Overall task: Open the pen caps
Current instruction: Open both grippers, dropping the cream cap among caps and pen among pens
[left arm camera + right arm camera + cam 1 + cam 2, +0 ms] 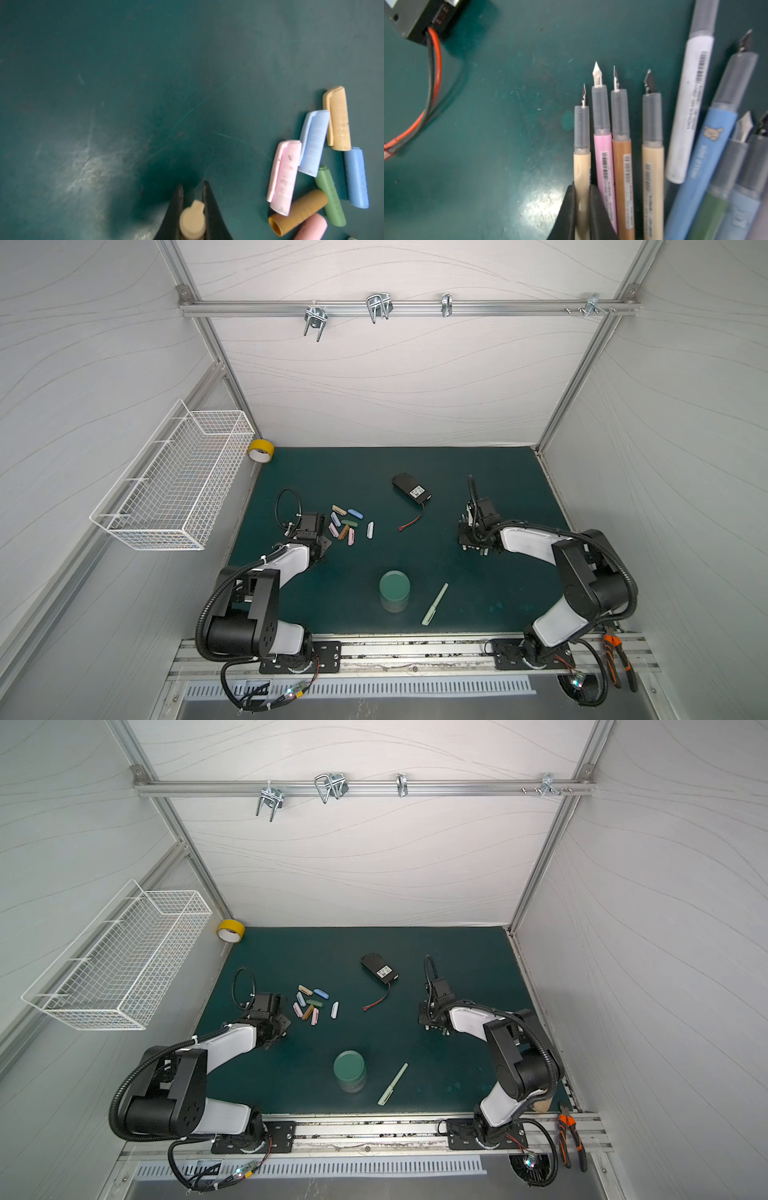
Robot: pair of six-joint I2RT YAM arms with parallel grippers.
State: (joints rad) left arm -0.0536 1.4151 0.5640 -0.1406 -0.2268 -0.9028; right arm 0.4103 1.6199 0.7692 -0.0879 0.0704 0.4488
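Note:
My left gripper (192, 185) is shut on a cream pen cap (192, 220), held end-on just above the green mat. Beside it lies a pile of loose pen caps (311, 162) in pink, blue, tan, green and brown, also seen in both top views (347, 522) (311, 1003). My right gripper (582, 187) is shut on a tan uncapped pen (581, 162), nib bare, next to several other uncapped pens (620, 158) lying on the mat. One pale green capped pen (435, 604) lies alone near the front.
A black battery pack (410, 488) with a red wire sits mid-mat. A round container with a green top stands near the front. A yellow tape roll (260, 450) is at the back left corner, a white wire basket (178, 485) on the left wall, and pliers (619, 659) at the front right.

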